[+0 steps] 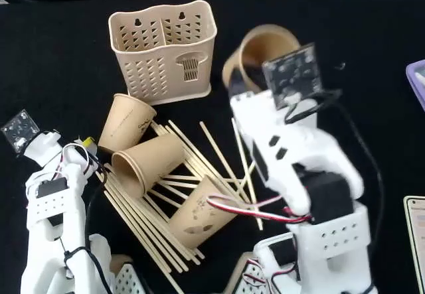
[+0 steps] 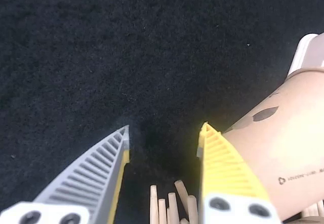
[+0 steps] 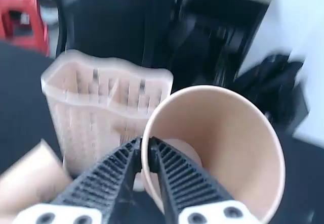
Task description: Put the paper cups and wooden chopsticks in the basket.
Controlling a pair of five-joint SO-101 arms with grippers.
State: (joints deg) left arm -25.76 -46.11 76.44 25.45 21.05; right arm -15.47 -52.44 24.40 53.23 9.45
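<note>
The basket (image 1: 149, 75) stands upright on the black worktop (image 1: 60, 55) at the far middle, its open top split into two compartments. Everything the next move needs turns on it: it is just beside the held paper cup (image 1: 265, 45), to that cup's left in the high view. The two do not touch.

The held cup is tilted, so that its mouth shows from above and its long axis leans rather than standing upright. It would need to be carried sideways over the basket's rim, I judge. The right arm is clearly the nearer one for this. The right gripper (image 3: 145, 145) is pinched nearly closed on the cup's rim, one finger inside the wall and one outside.

Three more paper cups (image 1: 147, 162) lie on their sides in front of the basket, the nearest one close up to it. The wooden chopsticks (image 1: 143, 221) are strewn under and between them, running mostly diagonally.

The left gripper (image 2: 164, 133) sits low at the near left with its fingers partly open and nothing between them. It is just above some chopstick ends (image 2: 172, 204), with one lying cup (image 2: 283, 153) against its yellow finger.
</note>
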